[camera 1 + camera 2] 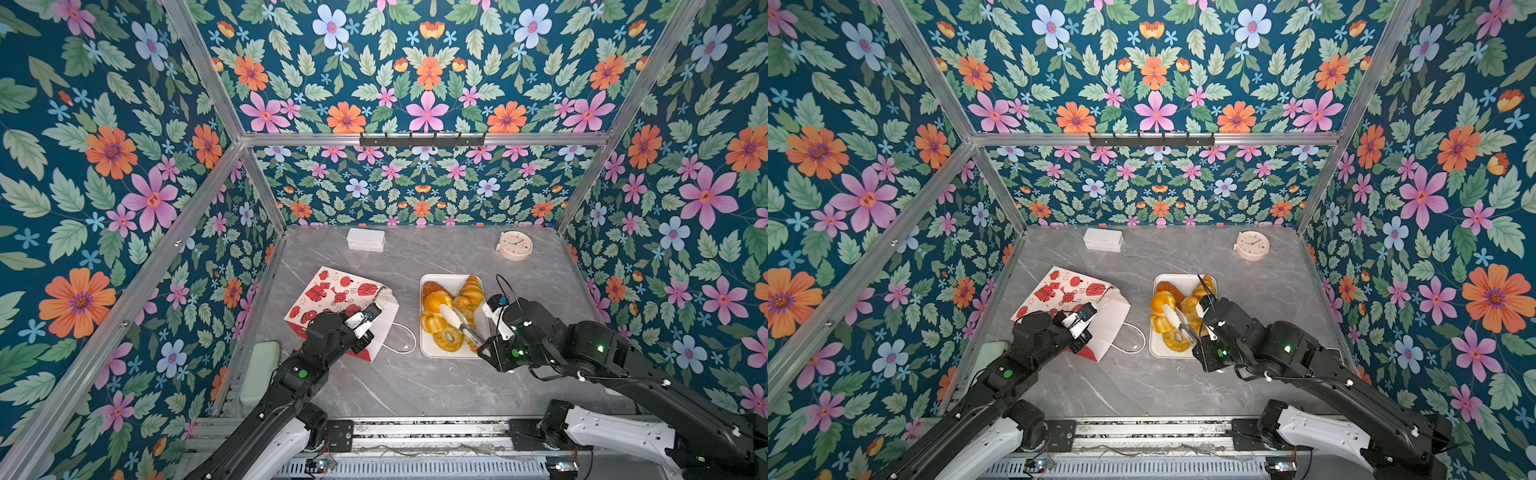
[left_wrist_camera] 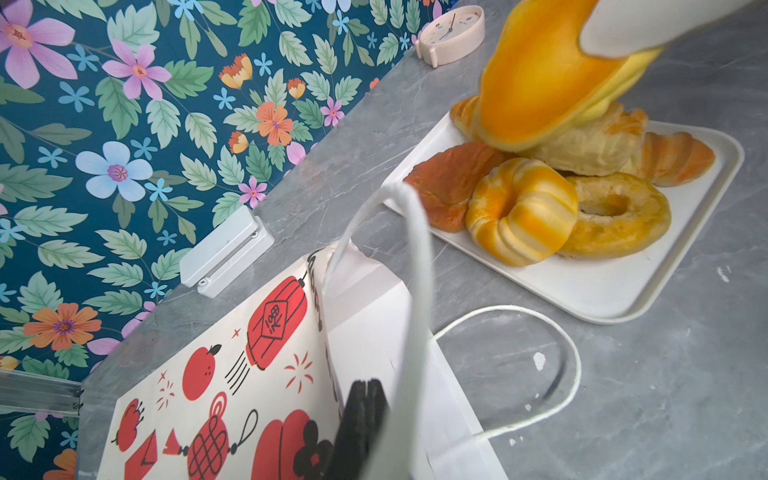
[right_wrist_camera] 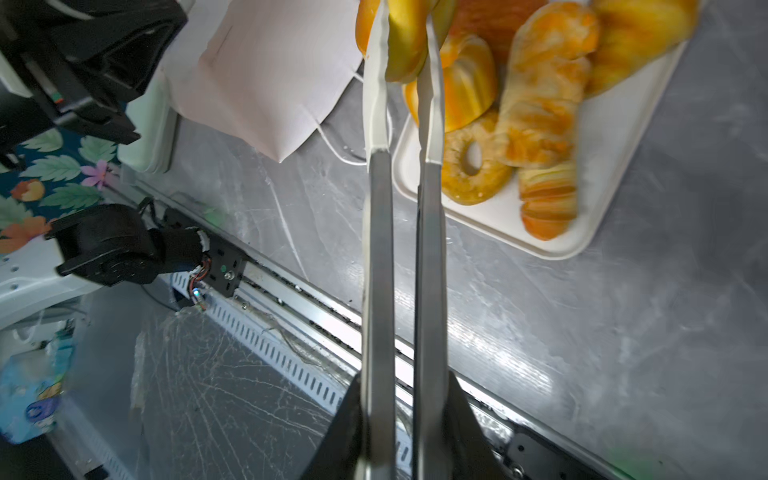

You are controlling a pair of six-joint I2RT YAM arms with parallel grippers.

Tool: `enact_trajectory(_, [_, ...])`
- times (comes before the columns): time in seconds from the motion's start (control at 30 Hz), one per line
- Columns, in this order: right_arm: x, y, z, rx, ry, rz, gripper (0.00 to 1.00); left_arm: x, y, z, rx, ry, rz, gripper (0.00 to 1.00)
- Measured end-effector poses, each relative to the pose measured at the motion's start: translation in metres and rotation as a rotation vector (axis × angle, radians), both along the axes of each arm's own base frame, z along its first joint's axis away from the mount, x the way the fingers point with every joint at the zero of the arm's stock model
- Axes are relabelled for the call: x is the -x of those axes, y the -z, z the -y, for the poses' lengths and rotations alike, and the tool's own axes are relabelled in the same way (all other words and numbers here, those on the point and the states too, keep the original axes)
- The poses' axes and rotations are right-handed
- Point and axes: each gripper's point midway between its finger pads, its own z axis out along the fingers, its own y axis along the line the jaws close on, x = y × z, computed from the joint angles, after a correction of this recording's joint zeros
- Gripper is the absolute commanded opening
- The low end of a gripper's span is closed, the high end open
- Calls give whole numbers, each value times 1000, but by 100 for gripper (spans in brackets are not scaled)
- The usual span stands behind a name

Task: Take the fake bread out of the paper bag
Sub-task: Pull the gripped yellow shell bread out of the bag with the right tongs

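The paper bag [image 1: 332,299] lies on its side left of centre, red-printed face up, also seen in the left wrist view [image 2: 232,374]. My left gripper [image 2: 363,415] is shut at the edge of its mouth, and the upper white cord handle [image 2: 415,291] arches loosely past the fingers. My right gripper [image 3: 401,382] is shut on metal tongs [image 3: 430,249] with white tips. The tongs pinch a round golden bun [image 1: 436,301] just above the white tray [image 1: 432,351]. Several pieces of fake bread lie on the tray: a ring doughnut [image 1: 449,340], a fluted cake [image 2: 519,212], croissants [image 1: 471,289] and a darker loaf [image 2: 449,183]. The bag's inside is hidden.
The bag's second cord handle [image 1: 403,338] lies looped on the grey table between bag and tray. A white box [image 1: 365,240] and a pink clock [image 1: 515,246] stand by the back wall. A pale green object [image 1: 259,372] sits at the table's left edge.
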Motion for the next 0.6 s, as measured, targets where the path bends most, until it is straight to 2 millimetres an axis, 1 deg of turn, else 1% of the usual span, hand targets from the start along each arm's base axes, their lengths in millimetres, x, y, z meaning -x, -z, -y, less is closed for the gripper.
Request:
enact_trajectory(0.07, [-2, -8, 12, 63, 28, 13, 18, 1, -1, -1, 3, -2, 5, 0])
enact_trajectory(0.17, [-8, -15, 23, 188, 52, 33, 17, 0, -3, -3, 9, -18, 10, 0])
enact_trajectory(0.37, [-26, -24, 43, 473, 97, 78, 17, 1, -10, -6, 32, -33, 28, 0])
enact_trajectory(0.43, [-34, -26, 48, 545, 122, 96, 17, 2, -11, -7, 36, -35, 35, 0])
enact_trajectory(0.5, [-42, -25, 47, 589, 141, 113, 17, 2, -12, -7, 39, -36, 40, 0])
enact_trajectory(0.6, [-47, -21, 46, 627, 149, 118, 17, 2, -14, -9, 45, -44, 49, 0])
